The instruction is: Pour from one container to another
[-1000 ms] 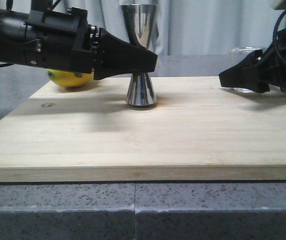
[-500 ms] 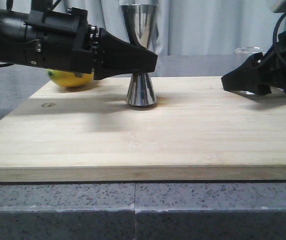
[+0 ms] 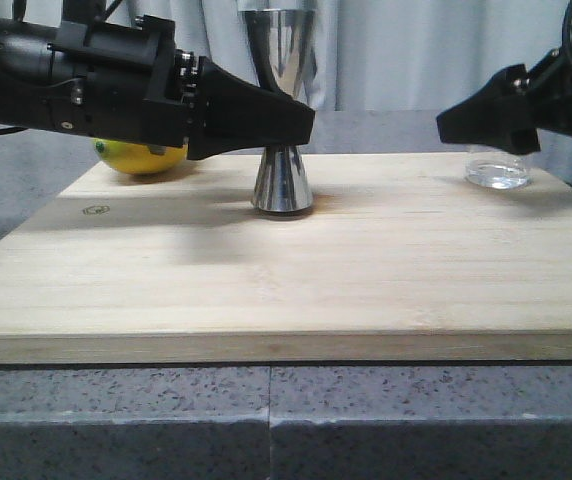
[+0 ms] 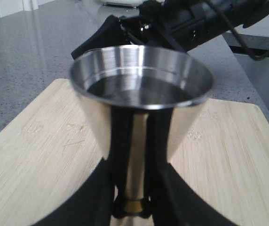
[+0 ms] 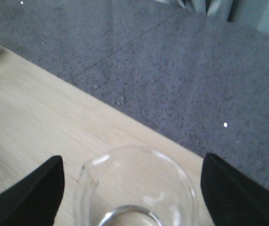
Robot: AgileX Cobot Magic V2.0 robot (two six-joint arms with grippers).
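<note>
Left gripper (image 3: 301, 122) pinches the steel jigger (image 3: 282, 180) at its gold-banded waist, mid-board; keep that clamp steady. Right gripper (image 3: 446, 125) hangs wide open above the glass beaker (image 3: 497, 168) at the board's far right; rise clear, fingers open.

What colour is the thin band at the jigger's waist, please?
Gold; the band on the steel jigger shows best in the left wrist view.
</note>
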